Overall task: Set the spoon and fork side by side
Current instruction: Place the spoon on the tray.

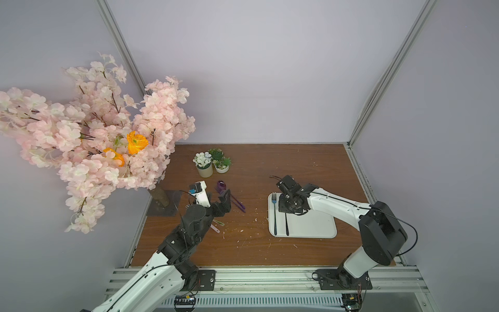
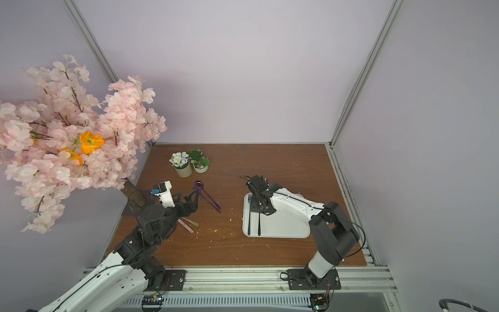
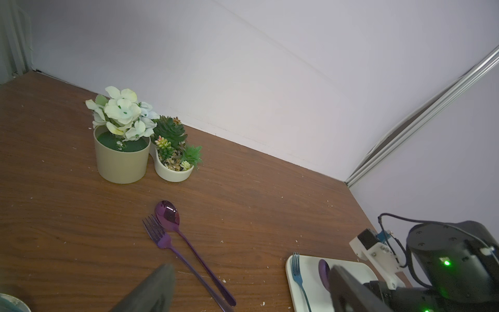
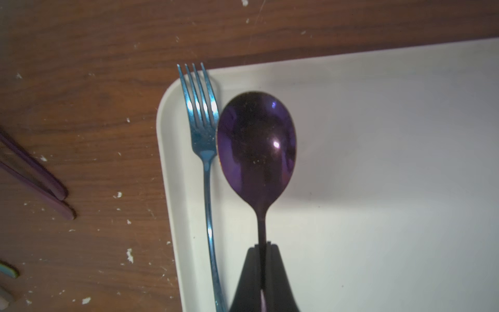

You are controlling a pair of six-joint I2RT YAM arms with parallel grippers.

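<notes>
Right gripper (image 4: 263, 247) jaws pinched tight on the neck of the dark purple spoon (image 4: 256, 143), just below the bowl. Bowl faces up over the white tray (image 4: 378, 135) near its far left corner; can't tell if it is resting or lifted. Blue fork (image 4: 204, 129) lies flat just left of the spoon along the tray's left rim, fork head touching or almost touching the bowl edge. Tines poke past the tray's far rim, and the handles run parallel in both top views. Left gripper (image 3: 251, 270) jaws spread wide, holding nothing, over the wooden table (image 3: 270, 202) well left of the tray. Below it a spare purple fork (image 3: 159, 235) and spare purple spoon (image 3: 168, 216) lie side by side. Beyond that pair, farther from the tray, a flower pot (image 3: 121, 162) and succulent pot (image 3: 174, 173) stand touching.
</notes>
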